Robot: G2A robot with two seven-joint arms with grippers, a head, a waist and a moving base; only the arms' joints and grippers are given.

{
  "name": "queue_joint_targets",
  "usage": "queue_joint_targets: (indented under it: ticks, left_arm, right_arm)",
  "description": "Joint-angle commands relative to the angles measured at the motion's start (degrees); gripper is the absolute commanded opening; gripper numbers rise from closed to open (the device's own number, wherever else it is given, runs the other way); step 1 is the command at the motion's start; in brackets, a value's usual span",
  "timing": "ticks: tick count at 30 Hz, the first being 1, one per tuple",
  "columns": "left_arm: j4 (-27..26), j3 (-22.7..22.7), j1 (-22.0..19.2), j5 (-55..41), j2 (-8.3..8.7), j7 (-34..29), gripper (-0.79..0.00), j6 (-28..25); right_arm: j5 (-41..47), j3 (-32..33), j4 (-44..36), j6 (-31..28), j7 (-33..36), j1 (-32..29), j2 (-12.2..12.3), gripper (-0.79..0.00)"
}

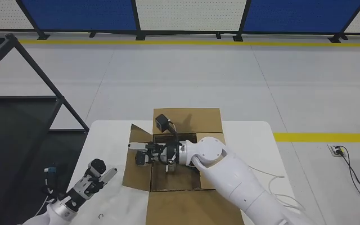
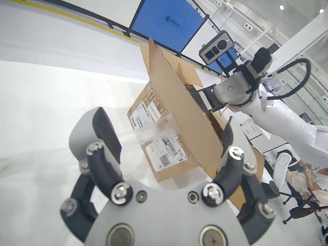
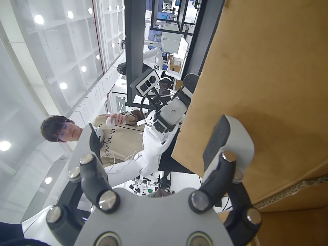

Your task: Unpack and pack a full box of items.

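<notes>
An open cardboard box (image 1: 188,119) stands in the middle of the white table (image 1: 109,138), its left flap slanting up and the others folded out. My right gripper (image 1: 139,153) lies across the box's left side, open, and both its fingers are on the left flap's inner side. My left gripper (image 1: 102,172) hovers open and empty over the table, left of the box and nearer the front. In the left wrist view it (image 2: 164,131) points at the box's labelled side wall (image 2: 166,154), where a clear plastic bag (image 2: 153,126) leans. The box's bare bottom shows beneath my right arm.
A small dark ring (image 1: 100,215) lies on the table near the front left. A black metal frame (image 1: 34,73) stands off the table's left side. The clear plastic bag is between my left gripper and the box.
</notes>
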Motion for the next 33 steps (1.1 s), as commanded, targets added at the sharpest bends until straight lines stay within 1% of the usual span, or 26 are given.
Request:
queue_joint_targets:
  ticks: [1, 6, 11, 16, 18, 26, 33]
  left_arm:
    - [-0.1, 0.3, 0.1, 0.1, -0.06, 0.0, 0.0, 0.1]
    - [-1.0, 1.0, 0.1, 0.5, -0.13, -0.8, 0.0, -0.3]
    - [-0.4, 1.6, -0.2, 1.5, -0.12, -2.4, 0.0, -0.1]
    - [1.6, 3.1, -1.9, 6.1, -0.24, -2.2, 0.0, 2.9]
    - [2.1, 3.9, -2.3, 7.0, -0.35, -1.7, 0.0, 3.3]
    - [3.7, 4.4, -2.8, 8.2, -0.4, -2.7, 0.0, 4.0]
    - [5.2, 4.5, -3.0, 9.5, -0.35, -5.0, 0.0, 6.0]
  right_arm:
    - [0.3, -0.2, 1.3, -0.4, 0.7, 0.4, -0.7, 0.0]
    - [1.0, -0.7, 4.2, -1.3, 2.0, 1.2, -2.3, 0.0]
    - [1.4, -0.4, 7.1, -2.6, 3.2, 2.0, -3.5, 0.0]
    - [1.2, 0.0, 8.3, -4.0, 3.8, 1.9, -4.4, 0.0]
    - [1.0, 0.3, 8.6, -4.6, 3.8, 1.9, -4.6, 0.0]
    - [-1.1, 2.7, 7.8, -7.8, 2.5, 1.5, -4.3, 0.0]
    - [-4.9, 6.4, 3.2, -10.7, 0.0, -0.5, -2.4, 0.0]
